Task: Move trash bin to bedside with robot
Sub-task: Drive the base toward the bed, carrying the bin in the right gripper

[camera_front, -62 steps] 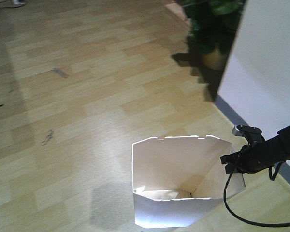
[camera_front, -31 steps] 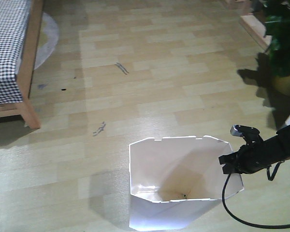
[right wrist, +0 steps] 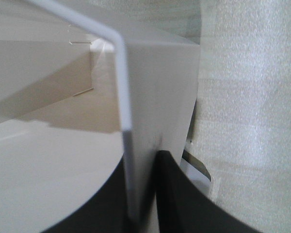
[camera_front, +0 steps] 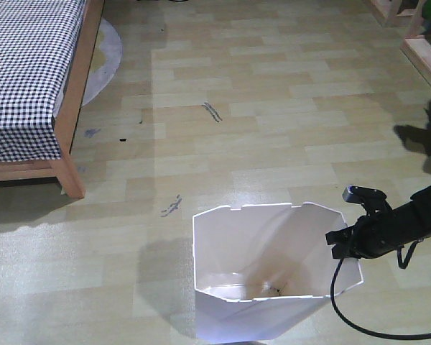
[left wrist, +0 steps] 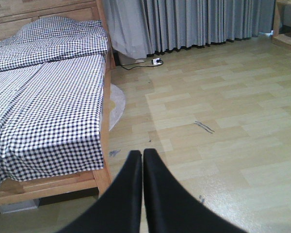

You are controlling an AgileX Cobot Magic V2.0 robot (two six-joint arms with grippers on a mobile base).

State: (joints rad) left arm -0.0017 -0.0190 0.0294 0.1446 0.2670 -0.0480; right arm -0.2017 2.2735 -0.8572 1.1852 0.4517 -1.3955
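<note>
Holds the white trash bin [camera_front: 246,316] by its right-hand rim in the right gripper [camera_front: 340,244]; closed on the thin plastic wall, one black finger inside and one outside, as seen close up in the right wrist view; probably chosen because a faceted, tapering bin offers no handle and the rim is the only thin edge to pinch.

Stands upright on the pale wood-pattern floor [camera_front: 273,144] at the lower centre of the front view, mouth up, cream inside, apparently empty but for a dark speck near the bottom; hard to tell whether lifted or resting on the boards; well apart from the bed [camera_front: 29,72], which fills the upper left with checkered bedding over a light wooden frame; open floor between the two, marked only by a few dark scuff marks [camera_front: 212,112].

Trails a black cable [camera_front: 343,305] in a loop below the right arm, just beside the bin's outer wall; worth watching for snagging during travel.

Keeps the left gripper [left wrist: 141,154] shut on nothing, fingertips pressed together and aimed toward the bed's foot corner; likely parked out of the way, one arm being enough for so light a load.

Round mat [camera_front: 106,57] tucked partly under the bed side; grey curtains [left wrist: 199,22] along the far wall in the left wrist view.

No brand, label or readable writing anywhere.
</note>
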